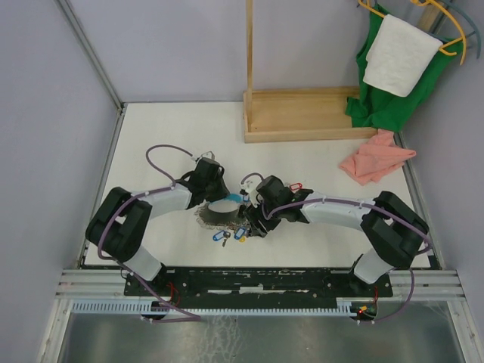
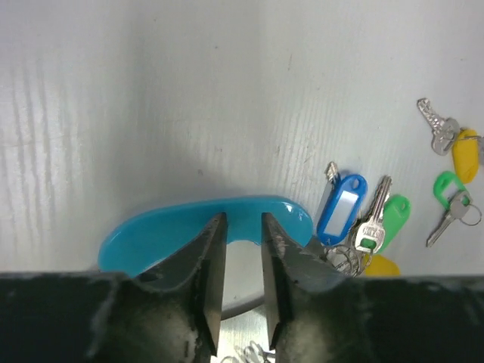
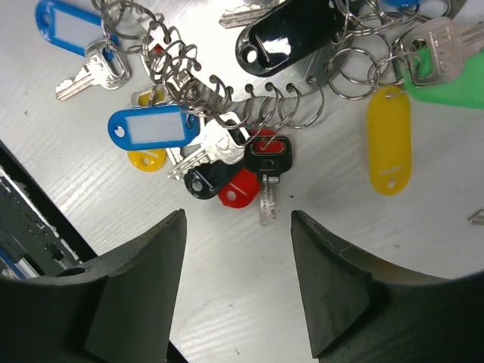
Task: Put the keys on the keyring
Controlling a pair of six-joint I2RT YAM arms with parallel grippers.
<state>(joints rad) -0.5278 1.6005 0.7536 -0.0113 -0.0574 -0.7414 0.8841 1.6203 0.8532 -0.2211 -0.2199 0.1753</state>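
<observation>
Your left gripper (image 2: 242,219) sits on the keyring's (image 2: 151,238) blue band, fingers (image 2: 208,261) almost together. I can't tell if it's actually clamped. The keyring lies mid-table (image 1: 174,136) between the arms, its bunch (image 3: 227,113) of tagged keys on the near-right side. Your right gripper (image 3: 238,215) is spread wide above that bunch, holding nothing. The yellow key (image 2: 463,151) lies loose right of the keyring. The red key (image 1: 295,185) is just far-right of the right gripper.

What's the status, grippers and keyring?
Left gripper: jaws slightly open over keyring, blue band. Right gripper open over strung keys, holding nothing. Yellow-tagged key loose on table, nothing blocking.
</observation>
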